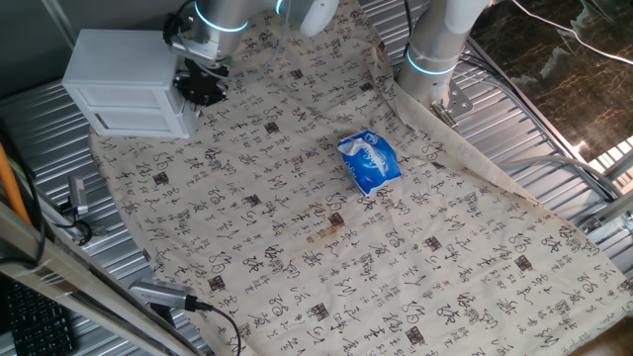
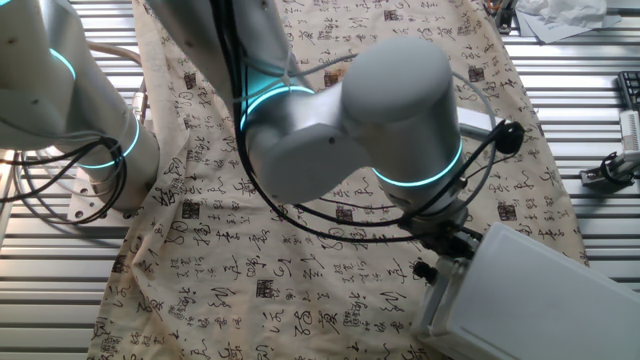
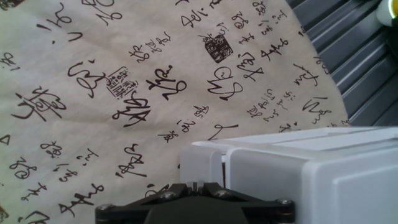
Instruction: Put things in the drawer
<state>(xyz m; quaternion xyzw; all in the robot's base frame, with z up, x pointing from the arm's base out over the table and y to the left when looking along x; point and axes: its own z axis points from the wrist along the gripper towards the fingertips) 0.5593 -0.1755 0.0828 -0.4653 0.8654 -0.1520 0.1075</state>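
Observation:
The white cabinet [image 1: 119, 79] stands at the far left of the cloth and also shows in the other fixed view [image 2: 540, 300] and the hand view [image 3: 311, 180]. My gripper [image 1: 203, 87] is pressed against its drawer front [image 3: 205, 160]. The fingers [image 3: 171, 194] are drawn together on a small thin knob [image 3: 196, 185] between their tips. The drawer sits almost flush with the cabinet. The light-tan wooden block is not in view in any frame.
A blue packet [image 1: 369, 161] lies mid-cloth, well right of the cabinet. The patterned cloth [image 1: 297, 237] covers the table over ribbed metal. The arm's base [image 1: 432, 59] stands at the back. Cables and a device [image 1: 163, 295] lie at the front-left edge.

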